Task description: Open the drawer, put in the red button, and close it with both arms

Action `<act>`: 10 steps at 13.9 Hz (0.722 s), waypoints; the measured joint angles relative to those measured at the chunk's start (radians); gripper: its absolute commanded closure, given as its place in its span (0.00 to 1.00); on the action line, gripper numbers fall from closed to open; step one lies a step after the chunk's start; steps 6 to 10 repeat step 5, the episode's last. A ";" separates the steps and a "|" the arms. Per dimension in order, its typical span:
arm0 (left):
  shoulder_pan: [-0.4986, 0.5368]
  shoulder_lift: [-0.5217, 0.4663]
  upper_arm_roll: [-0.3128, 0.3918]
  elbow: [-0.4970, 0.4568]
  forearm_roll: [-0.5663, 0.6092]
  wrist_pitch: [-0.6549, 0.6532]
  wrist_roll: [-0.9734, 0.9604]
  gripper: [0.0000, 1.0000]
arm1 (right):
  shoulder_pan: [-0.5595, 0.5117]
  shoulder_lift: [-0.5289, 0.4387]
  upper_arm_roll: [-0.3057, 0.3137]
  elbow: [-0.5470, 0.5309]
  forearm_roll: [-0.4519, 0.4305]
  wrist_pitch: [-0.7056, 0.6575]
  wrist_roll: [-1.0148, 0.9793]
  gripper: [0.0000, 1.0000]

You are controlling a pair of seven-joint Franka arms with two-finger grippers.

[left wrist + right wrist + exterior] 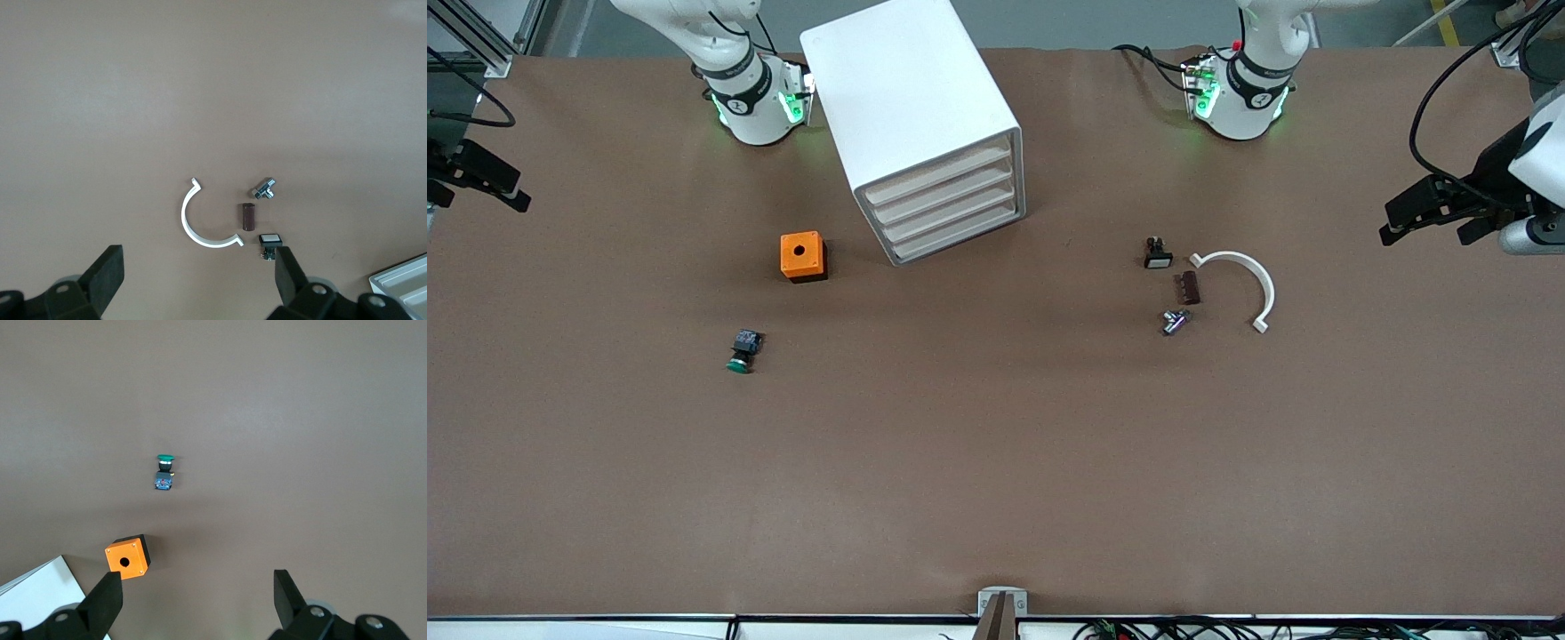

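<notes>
The white cabinet [911,116] stands between the two arm bases, and all four stacked drawers [947,206] are shut. No red button shows in any view. A green-capped button [743,349] lies on the table nearer the front camera than the cabinet; it also shows in the right wrist view [164,471]. My left gripper [1427,213] hangs open and empty over the left arm's end of the table, fingers wide apart in its wrist view [198,267]. My right gripper [480,178] hangs open and empty over the right arm's end [197,587].
An orange box with a round hole [803,256] sits beside the cabinet. Toward the left arm's end lie a white-capped switch [1157,254], a brown block [1189,288], a metal fitting [1176,321] and a white curved clip [1249,280].
</notes>
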 measured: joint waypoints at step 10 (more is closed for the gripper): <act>0.004 0.002 0.000 0.000 0.000 0.000 0.000 0.00 | 0.000 0.000 0.000 -0.001 0.000 -0.001 0.000 0.00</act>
